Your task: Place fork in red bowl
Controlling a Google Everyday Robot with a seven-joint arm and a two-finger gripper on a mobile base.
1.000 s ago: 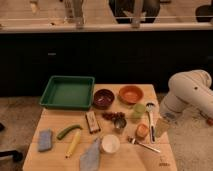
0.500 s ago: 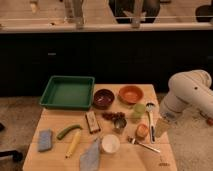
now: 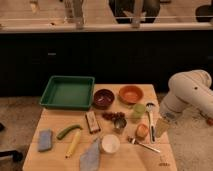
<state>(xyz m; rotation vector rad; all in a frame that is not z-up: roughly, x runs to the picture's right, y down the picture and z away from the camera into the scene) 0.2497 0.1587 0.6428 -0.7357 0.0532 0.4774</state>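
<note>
Hovering hand (image 3: 162,127) right of fork (image 3: 145,145), prongs indistinct.

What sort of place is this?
Probably an office kitchen or break area: a wooden table holding a green tray, a banana and a fork, dark cabinets under a long counter behind. The tool hangs at the table's right edge.

We see a dim, warm picture, a little blurred everywhere. Light from above falls on the wooden surface (image 3: 50,118); the gripper (image 3: 163,127) at its right edge looks soft, and the background is nearly black.
</note>
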